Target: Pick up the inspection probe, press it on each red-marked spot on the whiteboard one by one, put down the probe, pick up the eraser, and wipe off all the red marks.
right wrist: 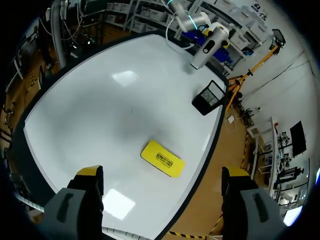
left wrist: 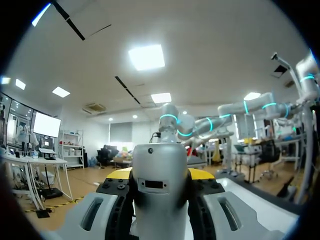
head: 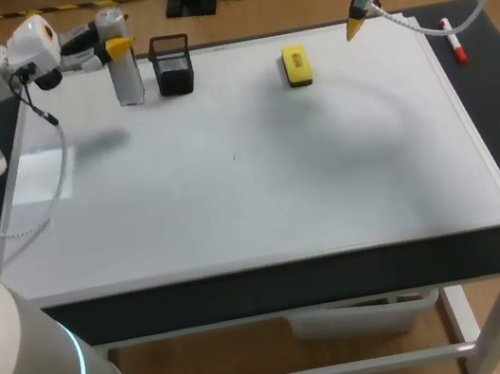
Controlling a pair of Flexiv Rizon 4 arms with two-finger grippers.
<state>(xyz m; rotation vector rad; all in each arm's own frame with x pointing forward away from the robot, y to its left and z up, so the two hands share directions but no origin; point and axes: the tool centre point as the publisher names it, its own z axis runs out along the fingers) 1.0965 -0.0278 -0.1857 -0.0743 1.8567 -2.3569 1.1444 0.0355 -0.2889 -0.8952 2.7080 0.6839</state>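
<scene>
Our left gripper [head: 115,48] is clamped on the upright grey cylindrical inspection probe [head: 127,81], its yellow-tipped fingers pressing the body from both sides. That hold keeps the tool vertical, so its end can meet the board squarely. The probe stands at the far left corner of the large white whiteboard [head: 252,196], just beside the black mesh pen cup [head: 172,64]. We cannot tell whether its lower end touches the surface. Our right gripper [head: 357,23] hangs over the far right corner with its fingers spread wide and nothing between them, probably parked clear of the working area. The flat yellow rectangular eraser [right wrist: 162,158] lies on the board ahead of that gripper, near the far edge and within its easy reach for the wiping step. We can make out no red marks on the board, only a tiny dark fleck [head: 234,158] near its middle. A red marker pen [head: 453,41] lies off the board's right edge.
</scene>
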